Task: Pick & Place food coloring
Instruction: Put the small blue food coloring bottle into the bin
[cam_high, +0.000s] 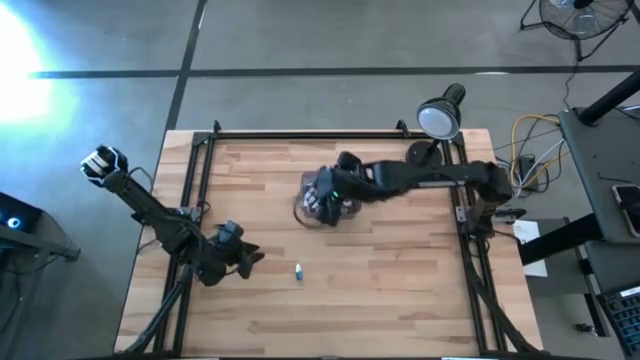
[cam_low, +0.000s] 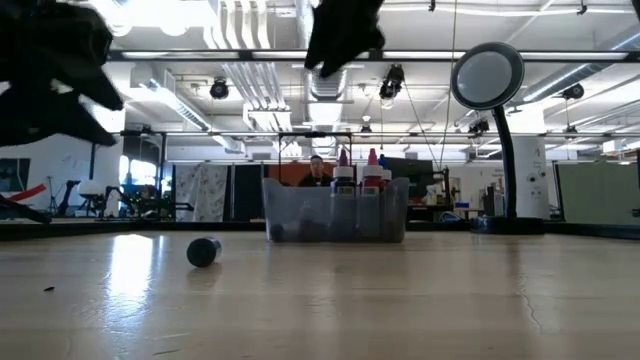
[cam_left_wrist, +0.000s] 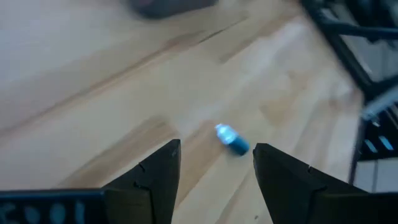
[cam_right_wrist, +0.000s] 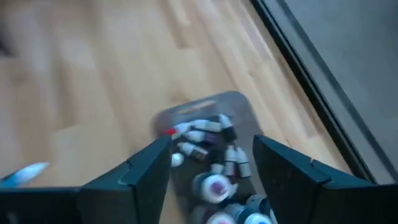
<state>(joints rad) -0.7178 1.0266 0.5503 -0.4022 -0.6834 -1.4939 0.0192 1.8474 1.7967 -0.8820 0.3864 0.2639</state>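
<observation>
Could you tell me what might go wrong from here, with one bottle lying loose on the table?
The blue bottle lies on its side, so the open left gripper could nudge it into rolling. The right gripper, open above the tray, could knock the bottles standing upright there if it drops lower.

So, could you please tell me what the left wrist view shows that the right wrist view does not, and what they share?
Only the left wrist view: the open left gripper, which holds nothing.

Only the right wrist view: the clear grey tray with many small bottles heaped inside, under the right gripper, whose fingers are spread and hold nothing.

Both: the same wooden tabletop, a blue food coloring bottle lying on its side on it, and a pair of dark fingers set apart.
</observation>
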